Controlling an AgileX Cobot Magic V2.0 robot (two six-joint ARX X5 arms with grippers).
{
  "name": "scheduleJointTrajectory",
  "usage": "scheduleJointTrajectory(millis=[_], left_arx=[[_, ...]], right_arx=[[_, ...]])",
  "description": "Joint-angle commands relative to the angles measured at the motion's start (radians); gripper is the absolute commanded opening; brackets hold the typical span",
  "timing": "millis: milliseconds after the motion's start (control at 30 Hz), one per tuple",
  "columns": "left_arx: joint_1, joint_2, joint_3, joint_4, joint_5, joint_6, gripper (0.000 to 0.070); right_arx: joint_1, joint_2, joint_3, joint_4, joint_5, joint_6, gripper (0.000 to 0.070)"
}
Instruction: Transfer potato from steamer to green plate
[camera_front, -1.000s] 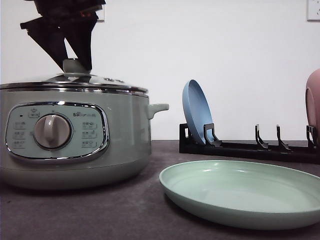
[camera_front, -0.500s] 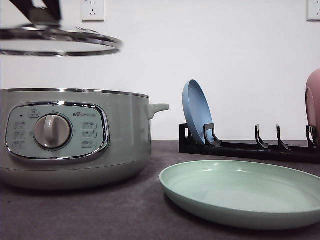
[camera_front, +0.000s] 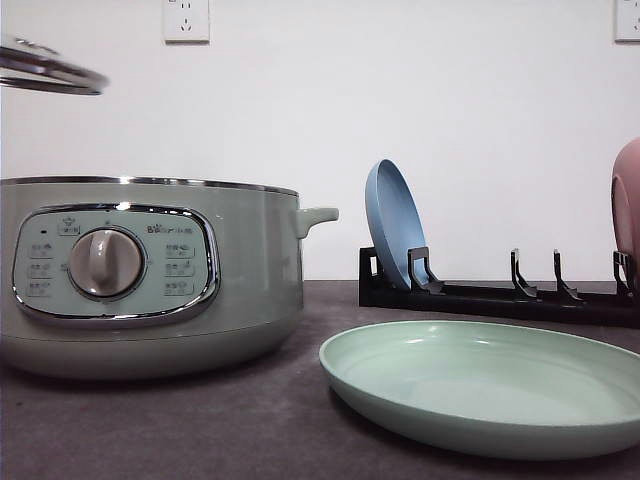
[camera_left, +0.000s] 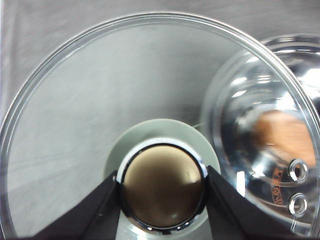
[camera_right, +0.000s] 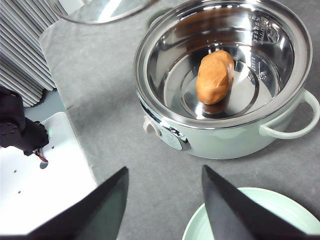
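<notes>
Left jaws clamp lid (camera_left: 100, 100) knob | right jaws wide beside steamer (camera_right: 225, 100) | potato (camera_right: 215, 76) inside

Orange-brown potato (camera_right: 215, 76), sage steamer (camera_front: 150, 275), mint-green plate (camera_front: 480, 385), blue plate (camera_front: 393, 222).

Left gripper (camera_left: 162, 200) clamped, right gripper (camera_right: 162, 200) spread.

The left gripper (camera_left: 162, 200) has two matte black fingers (camera_left: 95, 212), flat-faced wedges that widen toward the wrist, one at 8 o'clock and one at 4 o'clock in the left wrist view. The right gripper (camera_right: 162, 207) shows two matching black fingers (camera_right: 102, 210), broad angular blades with plain smooth faces, tapering to blunt points, set at 7 and 5 o'clock.
</notes>
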Motion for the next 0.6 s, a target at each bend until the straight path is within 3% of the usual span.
scheduleJointTrajectory(millis=[0,367,500,567], left_arx=[[0.018,-0.011,0.027,0.032,-0.005,-0.001,0.0001],[0.087,-0.011,0.027,0.040,-0.005,-0.001,0.0001],[0.091,-0.011,0.027,0.040,-0.005,-0.001,0.0001],[0.091,-0.011,0.027,0.040,-0.005,-0.001,0.0001]], right_arx=[[0.009,0.010,0.019,0.005,0.000,-0.011,0.0288],[0.009,0.014,0.019,0.010,0.001,0.006,0.0292],[0.009,0.031,0.019,0.044,0.011,0.024,0.0397],[0.009,0.043,0.023,0.070,0.023,0.030,0.0414]])
